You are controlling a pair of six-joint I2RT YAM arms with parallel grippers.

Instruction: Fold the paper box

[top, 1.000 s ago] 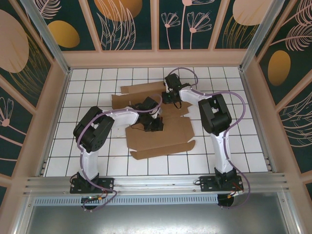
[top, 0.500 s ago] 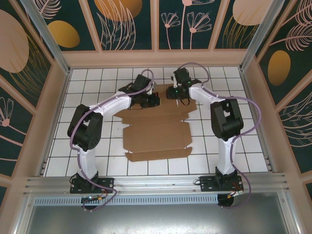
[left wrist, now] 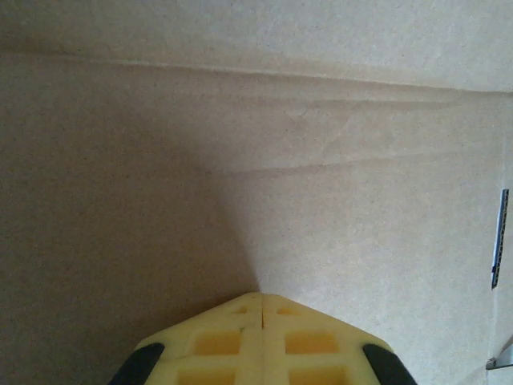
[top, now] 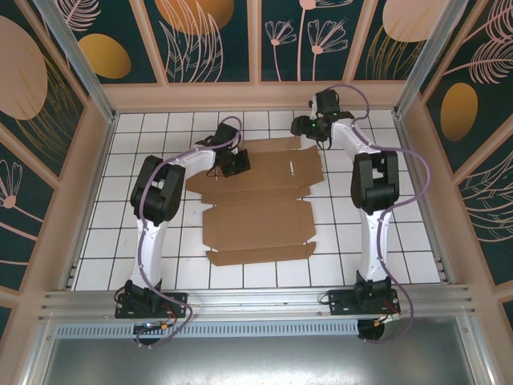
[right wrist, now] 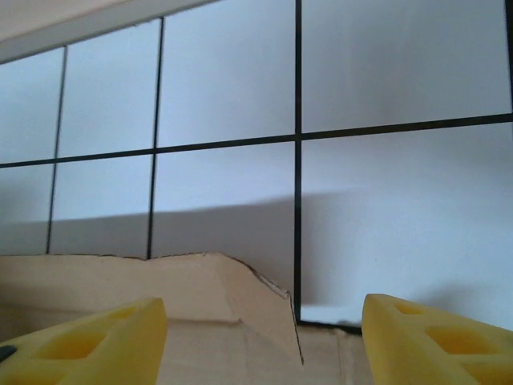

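Touching paper box [top: 256, 216], left jaws closed; right jaws wide (far edge, tiles [right wrist: 385, 64] beyond)

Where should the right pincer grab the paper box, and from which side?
Its far right flap corner, approached from the far edge. The paper box lies flat elsewhere, but that corner seems lifted off the tiles, casting a shadow, between the fingers of the open right pincer.

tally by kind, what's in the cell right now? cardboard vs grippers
Brown cardboard, the paper box, flat sheet: 1
Yellow-fingered grippers: 2, the left gripper shut, the right gripper open
Total: 3
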